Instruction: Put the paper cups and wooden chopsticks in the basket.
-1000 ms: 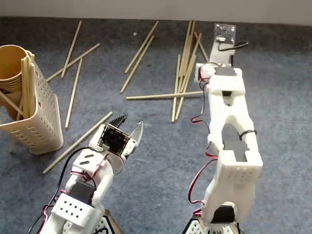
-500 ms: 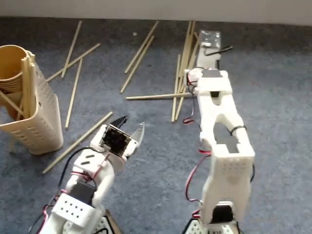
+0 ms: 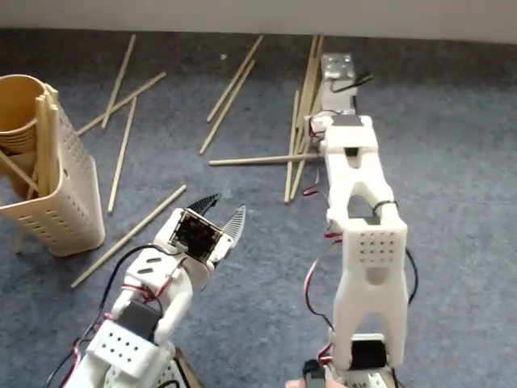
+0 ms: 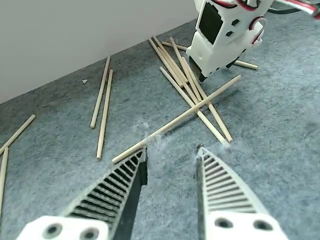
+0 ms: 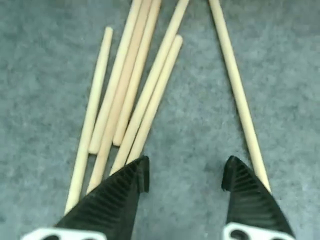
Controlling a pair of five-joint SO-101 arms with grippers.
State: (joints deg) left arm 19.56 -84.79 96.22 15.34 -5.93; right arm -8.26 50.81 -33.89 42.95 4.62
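Note:
A cream perforated basket stands at the left with stacked paper cups and a few chopsticks in it. Wooden chopsticks lie scattered over the grey carpet. My right arm stretches to the far cluster of chopsticks. My right gripper is open and low over the carpet. A bundle of chopsticks lies just ahead of one finger, and a single chopstick runs by the other. My left gripper is open and empty, near a crosswise chopstick.
More chopsticks lie at the far left, at the far middle and diagonally next to the basket. A pale wall bounds the far side. The carpet right of the right arm is bare.
The right arm has swung left and lowered, bringing its gripper over the chopstick cluster. The left gripper has shifted slightly nearer and to the right, still open.

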